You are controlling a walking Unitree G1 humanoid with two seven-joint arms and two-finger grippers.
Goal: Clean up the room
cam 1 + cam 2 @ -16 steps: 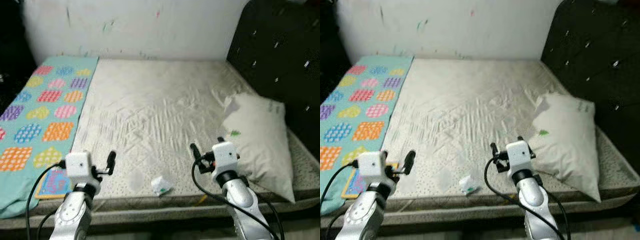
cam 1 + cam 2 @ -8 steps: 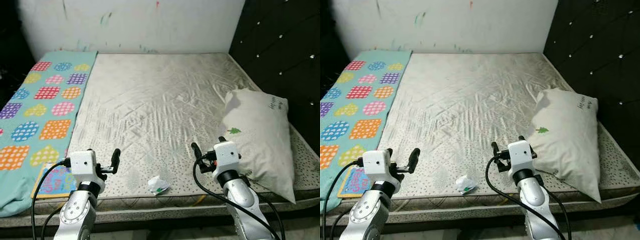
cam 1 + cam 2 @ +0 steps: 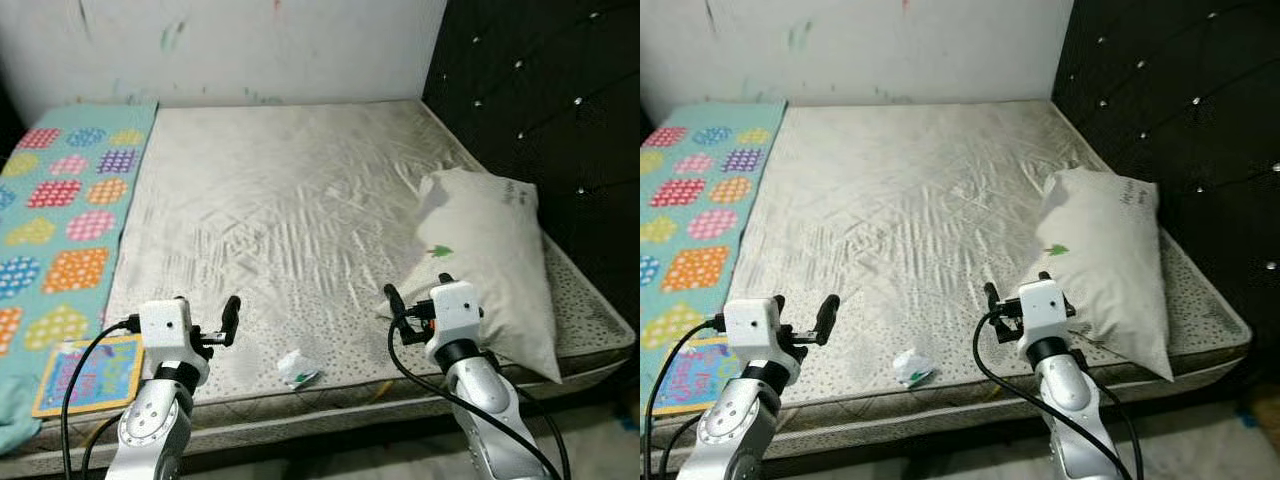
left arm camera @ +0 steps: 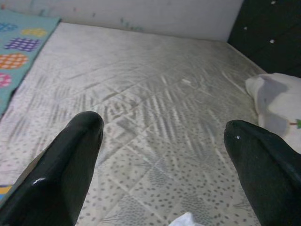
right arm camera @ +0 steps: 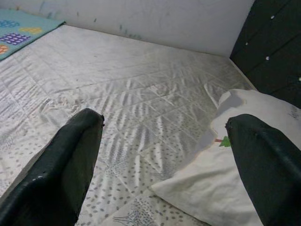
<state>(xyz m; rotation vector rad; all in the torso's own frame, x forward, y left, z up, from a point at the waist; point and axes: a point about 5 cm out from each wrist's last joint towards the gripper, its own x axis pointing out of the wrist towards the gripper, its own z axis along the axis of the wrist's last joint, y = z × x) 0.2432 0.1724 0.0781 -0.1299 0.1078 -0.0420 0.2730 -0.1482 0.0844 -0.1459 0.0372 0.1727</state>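
A crumpled white wrapper with a green mark (image 3: 297, 368) lies on the bare quilted mattress (image 3: 290, 200) near its front edge, between my two arms. My left gripper (image 3: 206, 306) hovers open to the left of it, nothing between its fingers (image 4: 70, 165); the wrapper's tip (image 4: 186, 220) peeks in below them. My right gripper (image 3: 416, 288) is open too, right of the wrapper, close to the lower left corner of a white pillow (image 3: 490, 265) with a small green tree print. That pillow (image 5: 244, 188) lies on the mattress's right side.
A teal blanket with coloured patches (image 3: 60, 210) covers the bed's left strip. A colourful flat book (image 3: 88, 372) lies on it at the front left. A black tufted headboard (image 3: 540, 100) stands on the right, a marked white wall (image 3: 250, 50) behind. Floor (image 3: 1200, 440) shows at lower right.
The whole picture has shifted left and the bed looks slightly higher, so the camera has moved. Both grippers stay open in the same pose. The wrapper and pillow have not moved on the bed.
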